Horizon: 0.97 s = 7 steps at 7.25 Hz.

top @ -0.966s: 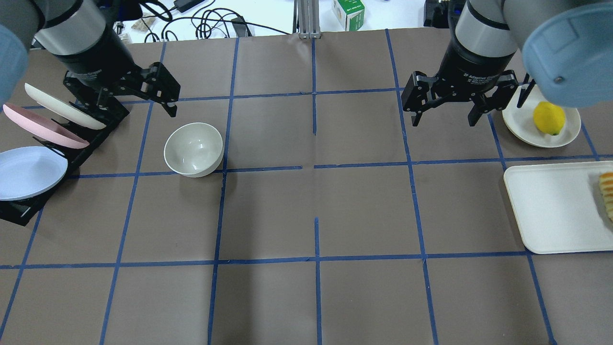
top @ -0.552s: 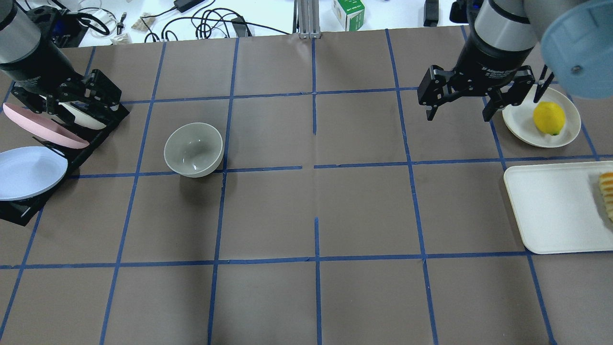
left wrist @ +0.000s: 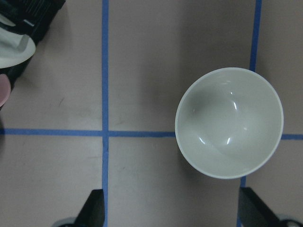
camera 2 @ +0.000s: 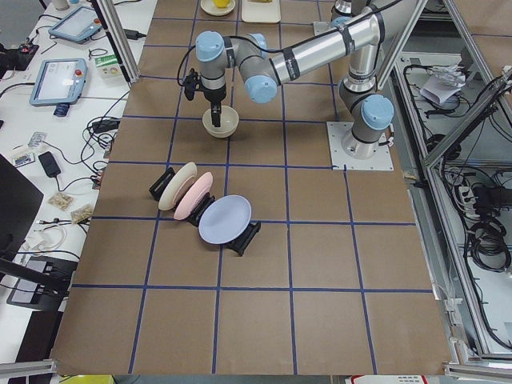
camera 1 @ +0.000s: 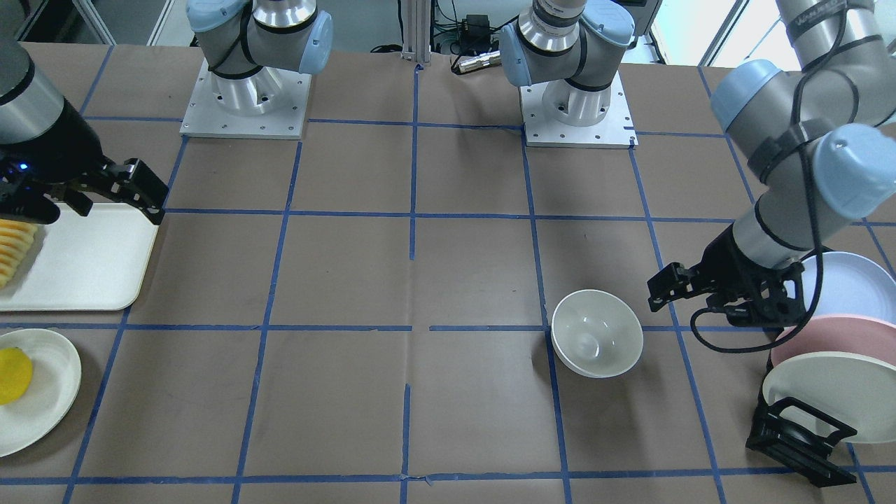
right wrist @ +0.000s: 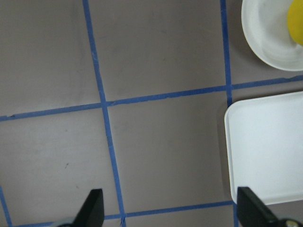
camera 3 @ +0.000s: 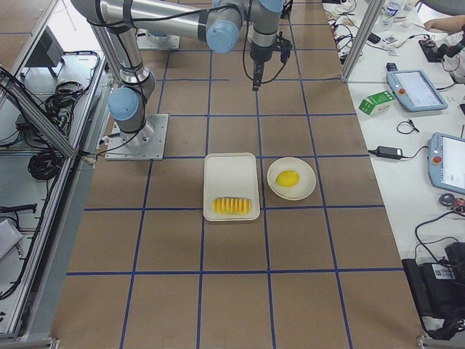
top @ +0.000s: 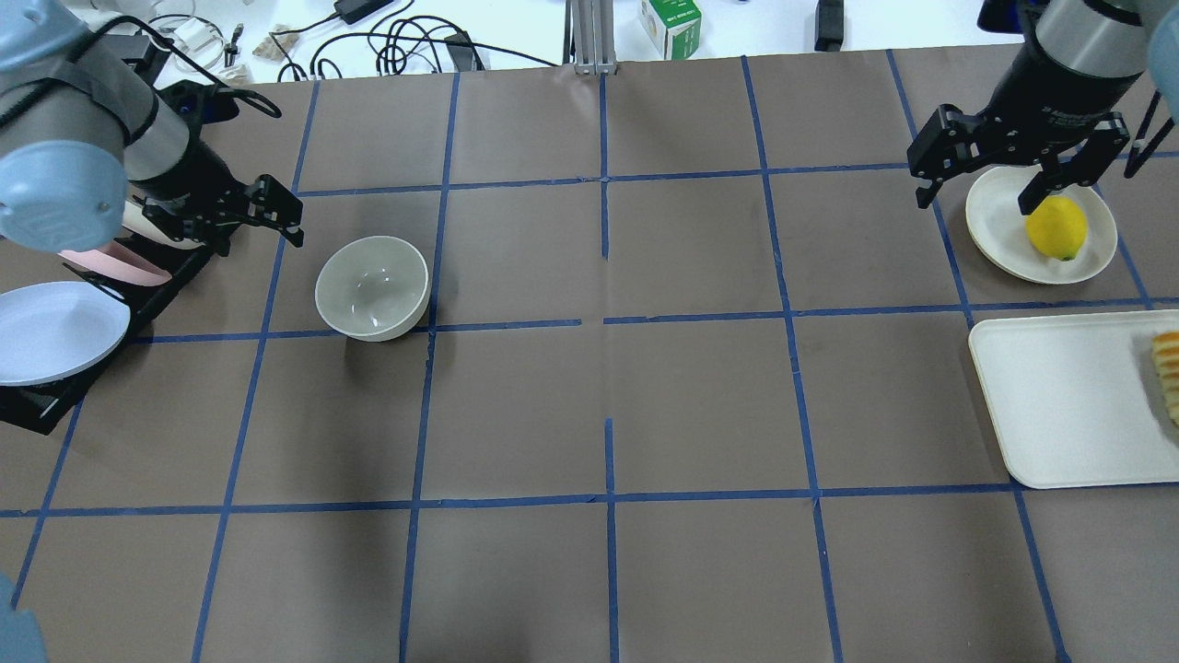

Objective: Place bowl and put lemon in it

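Gridded worktop (top: 608, 571) is bearing the placed bowl (top: 372, 287), upright, as spread, empty left fingers (left wrist: 93, 213) are descending toward the bowl while spread right fingers (right wrist: 92, 213) are shifting toward the lemon (top: 1056, 227) on its plate (top: 999, 239), pickup pending.

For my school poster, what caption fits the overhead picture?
An empty bowl sits on the table while the open right tool hovers near the lemon on its plate.

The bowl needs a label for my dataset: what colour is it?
The bowl is glossy cream-white, no pattern; clearest in the left wrist-mounted view.
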### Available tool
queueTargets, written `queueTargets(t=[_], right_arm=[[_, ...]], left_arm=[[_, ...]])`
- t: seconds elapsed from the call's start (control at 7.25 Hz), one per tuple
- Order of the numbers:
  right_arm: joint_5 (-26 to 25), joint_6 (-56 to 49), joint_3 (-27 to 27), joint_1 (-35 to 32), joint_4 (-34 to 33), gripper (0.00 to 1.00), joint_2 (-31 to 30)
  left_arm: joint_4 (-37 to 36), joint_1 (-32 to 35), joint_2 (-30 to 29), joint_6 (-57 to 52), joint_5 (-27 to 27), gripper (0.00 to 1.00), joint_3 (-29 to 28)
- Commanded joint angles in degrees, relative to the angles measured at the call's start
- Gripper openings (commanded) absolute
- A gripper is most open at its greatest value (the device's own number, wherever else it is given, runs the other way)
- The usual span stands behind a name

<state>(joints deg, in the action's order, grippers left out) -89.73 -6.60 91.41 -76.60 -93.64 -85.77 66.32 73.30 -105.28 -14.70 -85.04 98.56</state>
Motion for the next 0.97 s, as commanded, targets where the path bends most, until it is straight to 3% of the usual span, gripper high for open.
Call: queueTargets(t=[0.0, 0.14, 0.41, 0.55, 0.69, 0.83], right_arm=[[-0.01, -7.08, -0.09, 4.77, -6.17, 1.0, 4.8], [-0.01, -11.73, -0.09, 6.88, -9.51, 1.0, 7.0], [-0.18, -18.43, -0.61, 12.05, -14.02, 1.0, 11.74], [-0.01, -19.67, -0.97, 15.22, -16.9, 1.0, 14.64], [-0.01, -20.99, -1.06, 16.55, -21.19, 1.0, 18.06], [-0.18, -21.61, -1.15, 17.0, -25.06, 1.0, 20.88]], left_arm=[[-4.27, 0.35, -5.96, 0.11, 0.49, 1.0, 1.37], [-5.84, 0.35, -8.08, 0.11, 0.49, 1.0, 1.55], [-6.21, 0.53, -9.42, -0.23, 0.58, 0.74, 2.25], [-6.03, 0.96, -9.33, 0.11, 0.49, 0.16, 2.25], [-6.03, 1.32, -9.25, 0.11, 0.49, 0.0, 2.25], [-5.94, 1.41, -9.16, 0.11, 0.58, 0.0, 2.25]])
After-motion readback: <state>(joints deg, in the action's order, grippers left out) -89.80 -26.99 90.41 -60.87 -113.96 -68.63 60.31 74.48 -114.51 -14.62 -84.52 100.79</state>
